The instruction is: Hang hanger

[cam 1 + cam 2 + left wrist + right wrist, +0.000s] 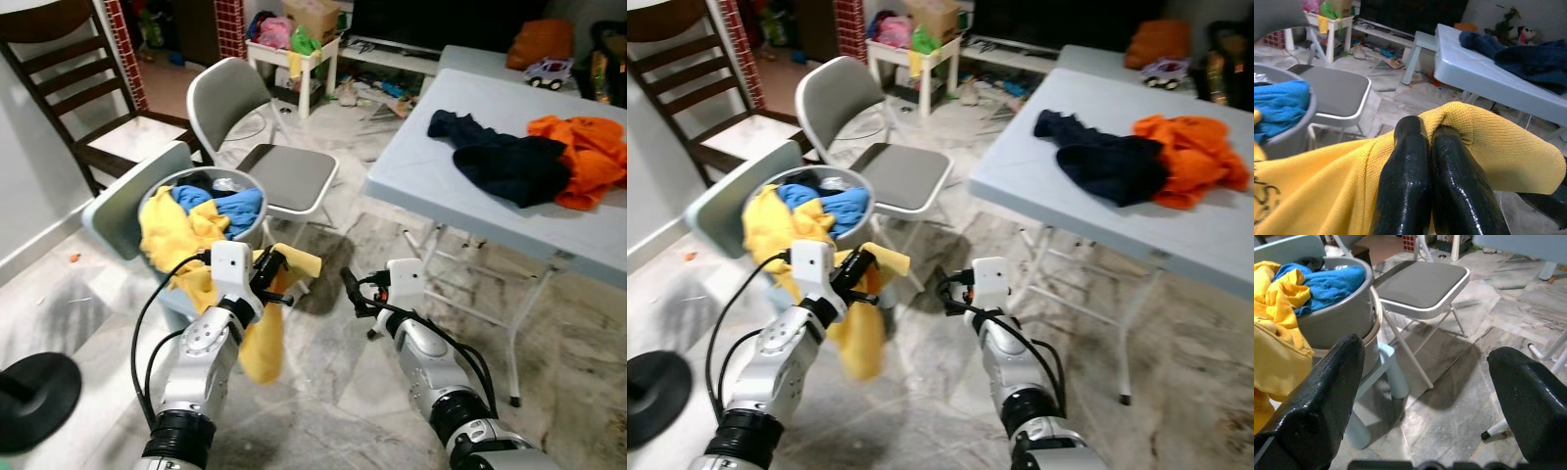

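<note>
**Garment drawn from the basket; hanging not yet begun**

Left to right: the laundry basket (pixel 157 211) holds clothes. The left gripper (pixel 266 277) is clenched on a fold of the yellow garment (pixel 260 343), which trails from the basket's near rim. The right gripper (pixel 355 294) is spread wide, holding nothing. No hanger is discernible; judged early in the task.

Yellow garment (pixel 263 338) hangs from basket (pixel 149 203), fold pinched mid-air.
</note>
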